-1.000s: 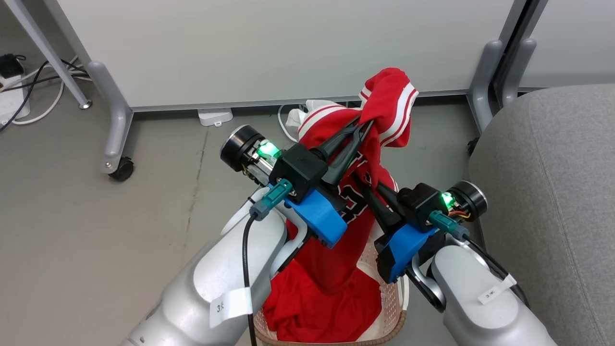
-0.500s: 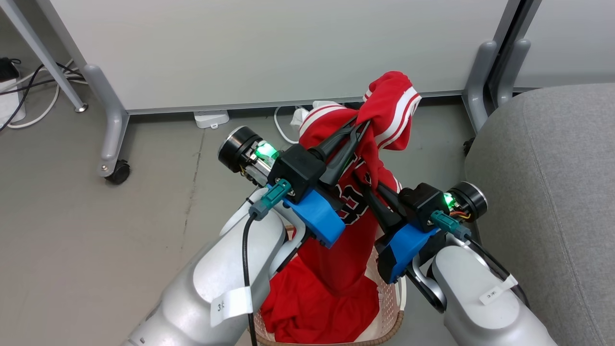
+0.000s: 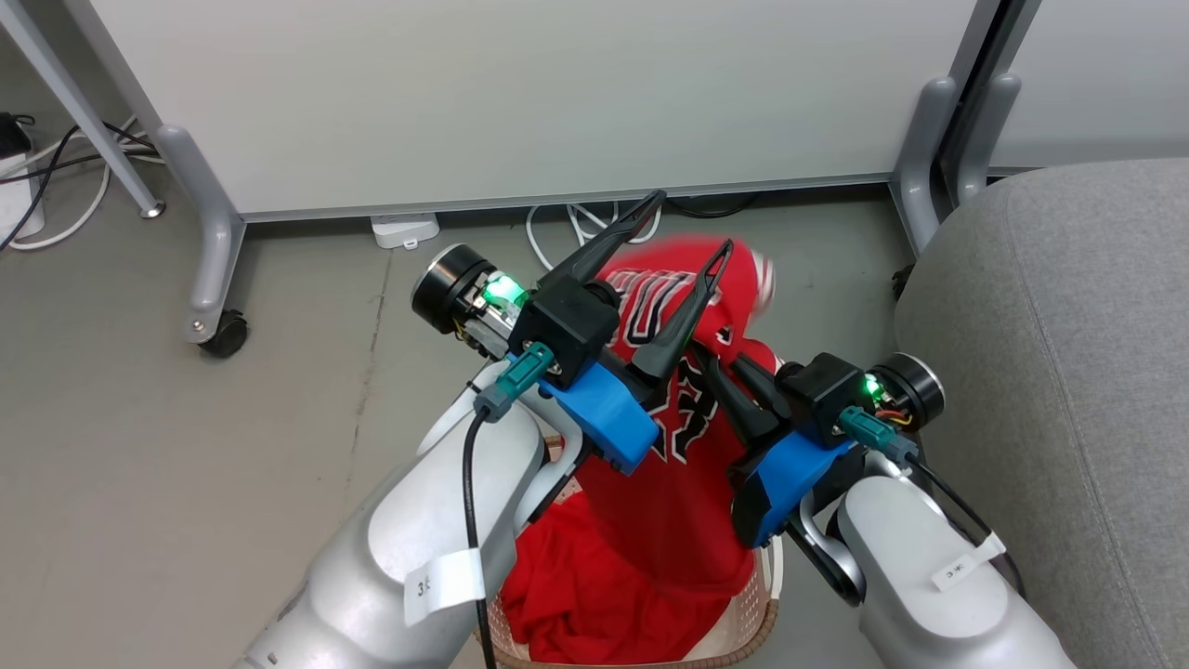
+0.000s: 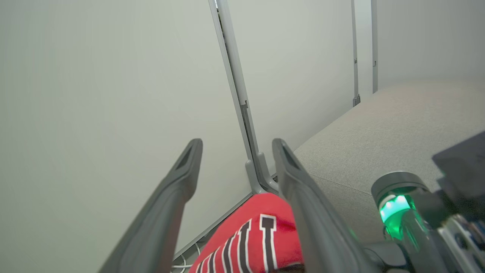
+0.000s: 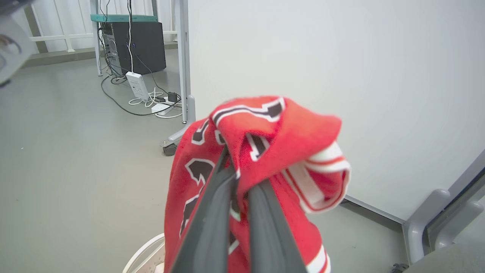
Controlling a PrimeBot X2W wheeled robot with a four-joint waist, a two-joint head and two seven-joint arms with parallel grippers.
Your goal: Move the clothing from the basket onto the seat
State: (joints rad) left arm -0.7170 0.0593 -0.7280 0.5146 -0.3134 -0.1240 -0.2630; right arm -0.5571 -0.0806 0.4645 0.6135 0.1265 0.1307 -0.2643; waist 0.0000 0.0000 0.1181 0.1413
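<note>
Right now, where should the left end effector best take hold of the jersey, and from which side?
Probably grip the lettered fold at the top of the jersey, coming down from above. It bulges up right under the open left end effector, between its fingers, while the shut right end effector pinches the cloth beside it; the rest hangs slack into the basket.

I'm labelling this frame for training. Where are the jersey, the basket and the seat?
jersey (image 3: 692,418), head view, on the black-and-white lettering of its hanging front.
basket (image 3: 767,585), head view, on the perforated wall at its right side.
seat (image 3: 1068,325), head view, on the top of the grey cushion.
</note>
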